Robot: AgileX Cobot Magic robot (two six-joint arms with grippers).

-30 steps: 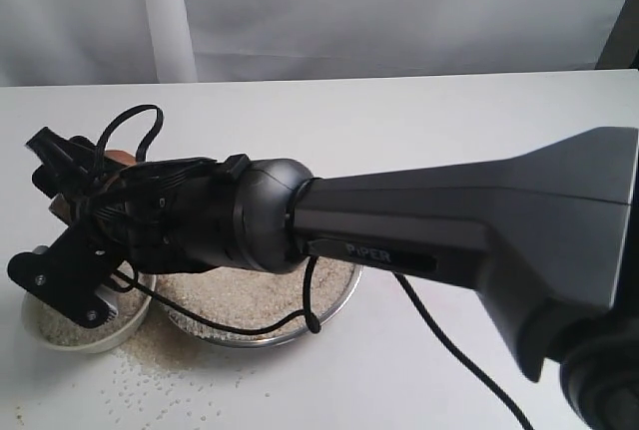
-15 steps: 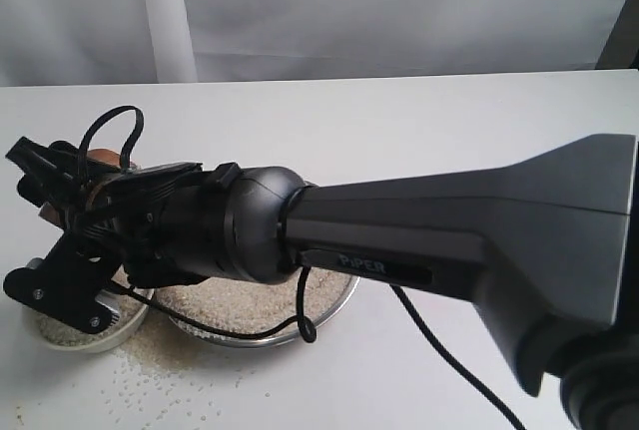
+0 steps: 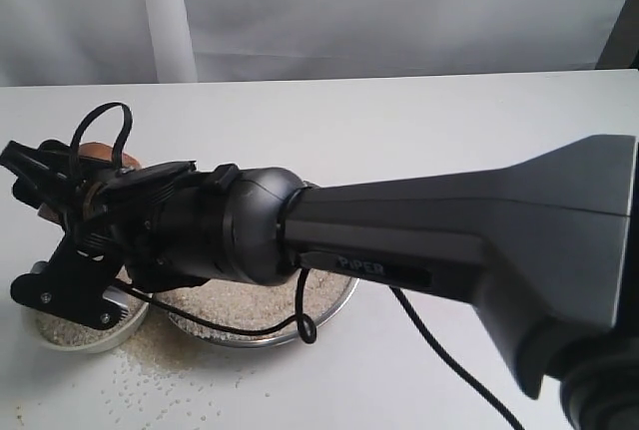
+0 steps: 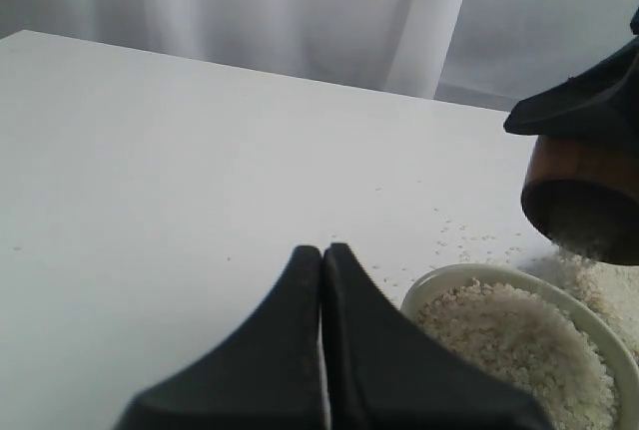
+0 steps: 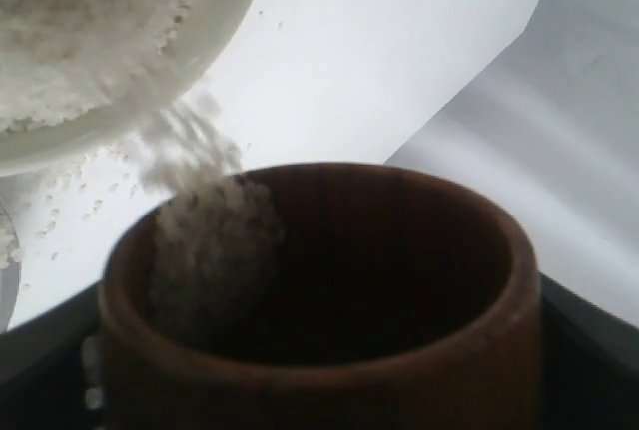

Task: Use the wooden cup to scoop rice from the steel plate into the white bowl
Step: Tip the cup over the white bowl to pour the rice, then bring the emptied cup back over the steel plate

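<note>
My right gripper (image 3: 58,187) reaches across to the far left and is shut on the wooden cup (image 3: 96,154). The cup (image 4: 587,196) is tipped above the white bowl (image 4: 439,285), and rice (image 4: 589,243) spills from its lip. In the right wrist view the grains (image 5: 205,215) slide over the rim of the cup (image 5: 329,350) toward the bowl (image 5: 180,71). The bowl (image 3: 100,342) holds a heap of rice (image 4: 519,345). Beside it lies the steel plate (image 3: 341,298) with more rice (image 3: 240,300). My left gripper (image 4: 321,250) is shut and empty, close beside the bowl.
Loose grains (image 3: 150,380) are scattered on the white table in front of the bowl and plate. A black cable (image 3: 439,345) trails from the right arm over the plate's edge. A white curtain closes off the back.
The right gripper has shifted a little further left with the cup and tipped it more over the bowl.
</note>
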